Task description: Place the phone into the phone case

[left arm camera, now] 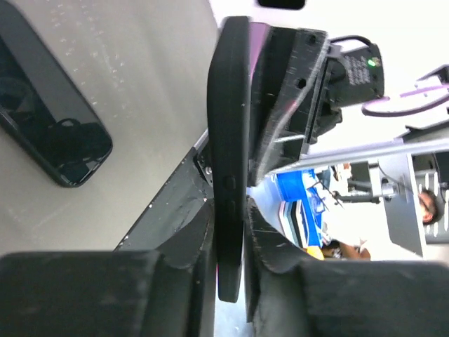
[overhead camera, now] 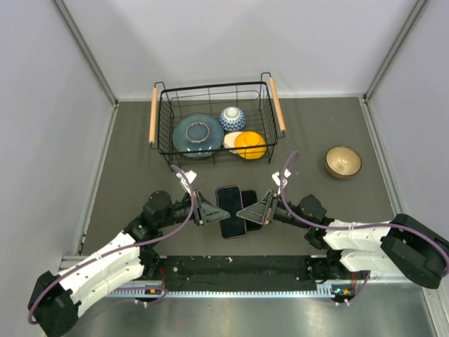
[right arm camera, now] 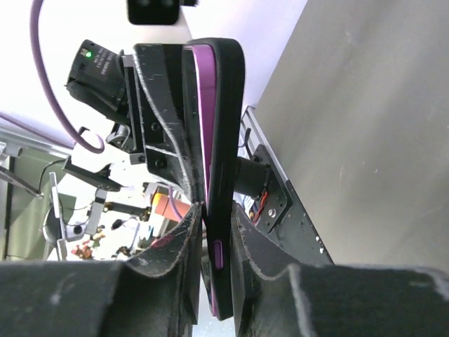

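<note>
The matte black phone case (overhead camera: 230, 210) is held flat above the table, between both grippers. A purple phone (right arm camera: 205, 105) sits inside it; its purple edge and side button show in the right wrist view. My left gripper (overhead camera: 210, 210) is shut on the case's left end (left arm camera: 228, 105). My right gripper (overhead camera: 247, 210) is shut on the case's right end (right arm camera: 224, 105). The glossy black phone (left arm camera: 49, 119) lies flat on the table. In the top view it lies (overhead camera: 252, 203) partly under my right gripper.
A black wire basket (overhead camera: 163, 133) with wooden handles stands behind, holding a blue plate, a patterned bowl and an orange dish. A gold bowl (overhead camera: 343, 161) sits at the right. A black strip (overhead camera: 238, 267) runs along the near edge. Grey walls close in the sides.
</note>
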You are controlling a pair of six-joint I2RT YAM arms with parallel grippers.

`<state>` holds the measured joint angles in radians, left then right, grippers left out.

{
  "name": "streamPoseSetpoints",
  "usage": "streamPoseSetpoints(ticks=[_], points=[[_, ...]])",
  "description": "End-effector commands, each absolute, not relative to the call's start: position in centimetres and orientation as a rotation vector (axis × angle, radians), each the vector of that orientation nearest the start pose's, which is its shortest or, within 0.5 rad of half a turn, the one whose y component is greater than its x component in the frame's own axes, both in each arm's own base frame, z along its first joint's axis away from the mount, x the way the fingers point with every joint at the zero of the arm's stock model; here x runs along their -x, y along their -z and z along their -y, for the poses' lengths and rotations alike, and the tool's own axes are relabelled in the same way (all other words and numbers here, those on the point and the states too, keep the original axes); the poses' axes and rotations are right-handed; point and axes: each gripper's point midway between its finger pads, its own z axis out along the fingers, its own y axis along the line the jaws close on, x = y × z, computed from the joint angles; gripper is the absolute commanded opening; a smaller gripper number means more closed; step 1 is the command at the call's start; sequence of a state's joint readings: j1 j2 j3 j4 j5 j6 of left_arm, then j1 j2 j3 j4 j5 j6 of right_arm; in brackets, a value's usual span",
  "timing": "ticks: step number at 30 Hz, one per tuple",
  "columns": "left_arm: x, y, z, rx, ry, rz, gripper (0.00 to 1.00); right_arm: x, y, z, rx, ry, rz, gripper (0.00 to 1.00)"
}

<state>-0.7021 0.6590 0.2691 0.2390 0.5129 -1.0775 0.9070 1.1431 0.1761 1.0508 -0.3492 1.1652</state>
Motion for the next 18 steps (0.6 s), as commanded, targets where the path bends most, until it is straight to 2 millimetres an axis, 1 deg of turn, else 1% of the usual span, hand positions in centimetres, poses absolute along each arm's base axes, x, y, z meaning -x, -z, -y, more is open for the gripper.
streamPoseSetpoints(ticks=[1, 2, 3, 4, 5, 6, 7, 8, 9, 10, 11, 12, 13, 14, 17, 18], points=[[-12.5, -20.9, 26.3, -0.138, 1.713, -1.931, 0.10, -12.1, -23.7, -31.1, 0.152, -1.929, -1.602, 0.25], [-12.3, -20.8, 26.3, -0.152, 1.707, -1.938, 0.07, -12.2, -23.5, -31.0, 0.152, -1.916, -1.608, 0.31], [-12.2, -20.8, 26.4, -0.165, 1.708, -1.937, 0.01, -12.4, -23.1, -31.0, 0.144, -1.895, -1.629, 0.34], [-12.0, -21.0, 26.4, -0.185, 1.717, -1.935, 0.00, -12.5, -23.1, -31.0, 0.147, -1.885, -1.631, 0.37], [-11.8, -21.0, 26.4, -0.208, 1.717, -1.933, 0.00, -12.5, -23.6, -30.8, 0.160, -1.869, -1.613, 0.45], [-11.7, -21.0, 26.5, -0.226, 1.720, -1.934, 0.00, -12.7, -23.7, -30.9, 0.158, -1.850, -1.615, 0.49], [-11.2, -21.2, 26.6, -0.263, 1.737, -1.930, 0.00, -12.9, -22.9, -30.9, 0.152, -1.821, -1.659, 0.52], [-11.0, -21.2, 26.6, -0.290, 1.740, -1.926, 0.00, -13.0, -23.4, -30.7, 0.162, -1.800, -1.645, 0.56], [-10.9, -21.4, 26.7, -0.311, 1.748, -1.917, 0.00, -13.3, -23.8, -30.7, 0.158, -1.786, -1.637, 0.57], [-10.7, -21.5, 26.7, -0.330, 1.757, -1.911, 0.00, -13.4, -23.3, -30.6, 0.157, -1.761, -1.669, 0.57], [-10.1, -21.7, 26.8, -0.366, 1.779, -1.904, 0.00, -13.6, -23.8, -30.6, 0.170, -1.743, -1.657, 0.58], [-10.0, -21.9, 26.9, -0.384, 1.789, -1.891, 0.00, -13.6, -24.3, -30.4, 0.176, -1.737, -1.645, 0.58], [-9.8, -22.0, 26.9, -0.402, 1.802, -1.884, 0.00, -13.8, -23.7, -30.4, 0.173, -1.711, -1.687, 0.58], [-9.4, -22.2, 26.9, -0.432, 1.824, -1.878, 0.00, -14.0, -24.2, -30.5, 0.185, -1.693, -1.678, 0.58], [-8.8, -22.3, 27.0, -0.494, 1.850, -1.863, 0.00, -14.2, -24.4, -30.5, 0.208, -1.665, -1.683, 0.58], [-8.8, -22.1, 27.1, -0.501, 1.848, -1.874, 0.00, -14.1, -24.7, -30.5, 0.218, -1.670, -1.674, 0.58]])
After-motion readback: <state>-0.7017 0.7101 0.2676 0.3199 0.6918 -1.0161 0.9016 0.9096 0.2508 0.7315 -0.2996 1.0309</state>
